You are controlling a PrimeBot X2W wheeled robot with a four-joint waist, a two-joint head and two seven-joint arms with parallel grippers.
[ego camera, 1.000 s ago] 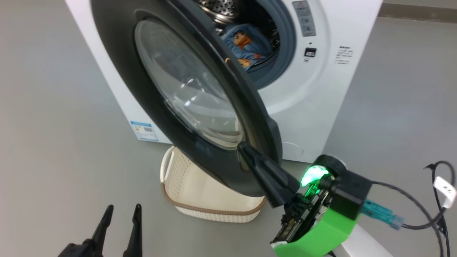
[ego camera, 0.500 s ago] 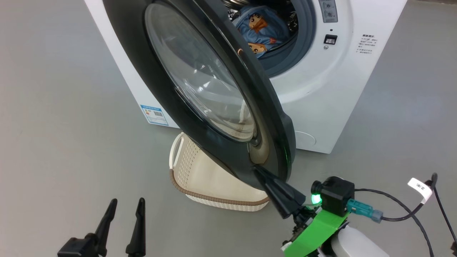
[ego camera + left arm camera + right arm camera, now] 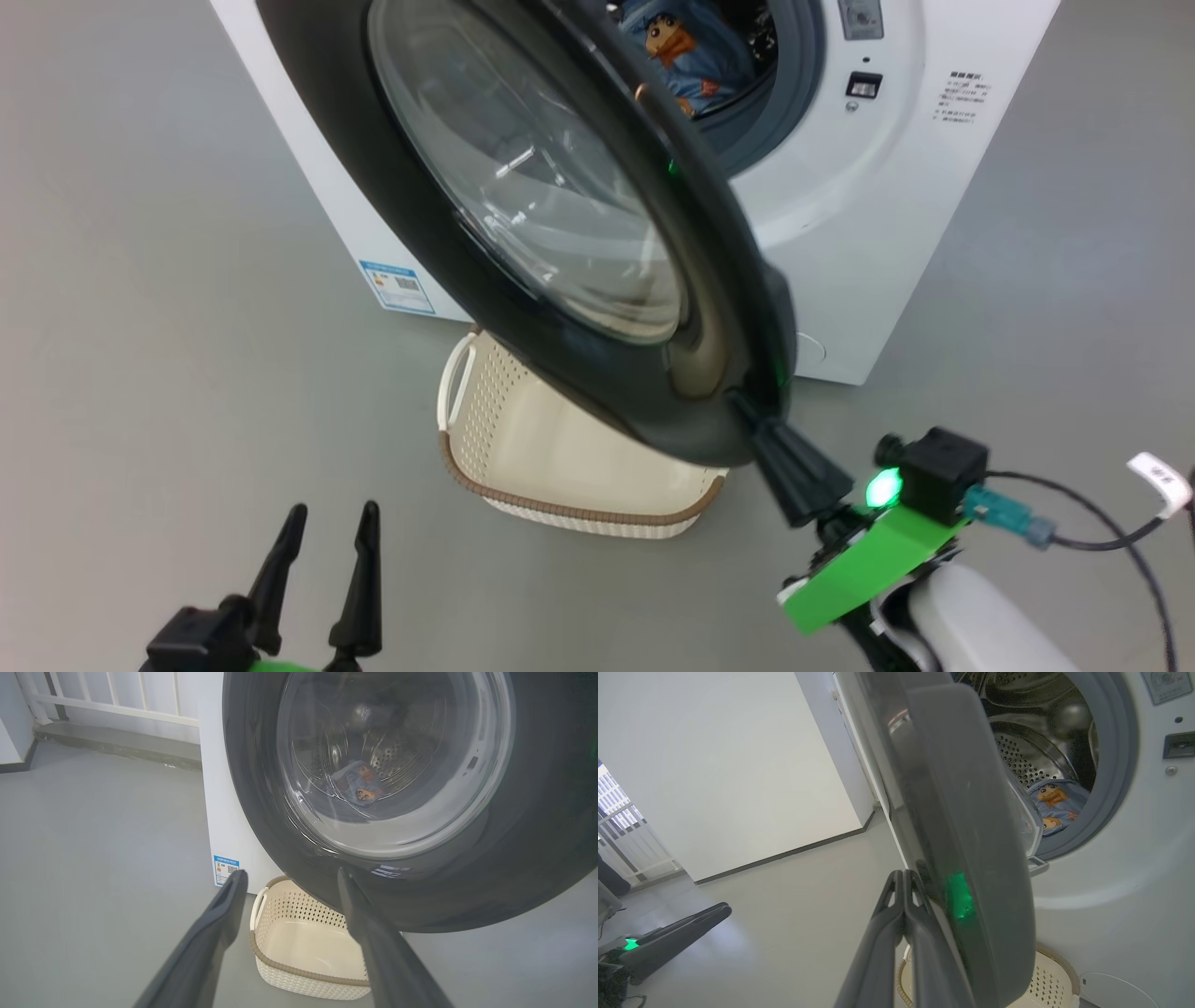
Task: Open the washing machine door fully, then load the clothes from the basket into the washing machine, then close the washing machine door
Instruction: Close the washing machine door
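**Right gripper (image 3: 742, 403) clenched at door edge; left gripper (image 3: 333, 511) released and idle**

Right gripper: both fingers are pressed flat together with nothing between them. Their joined tip meets the lower outer edge of the washing machine door (image 3: 532, 177), on the side away from the hinge. In the right wrist view the closed fingers lie along the door's dark outer rim, beside a green reflection.

Left gripper: fingers are spread apart and hold nothing. It sits low at the left, well apart from the door, over bare grey floor (image 3: 140, 373).

Door: partly open, swung out from the washing machine (image 3: 896, 205) and standing at an angle to its front.

Clothes (image 3: 686, 56): light-blue printed fabric lies inside the steel drum, behind the grey gasket.

Basket (image 3: 597, 523): on the floor, just in front of the machine and under the door's lower rim. Its cream bottom shows bare. A blue label (image 3: 399, 285) is on the machine's lower corner.
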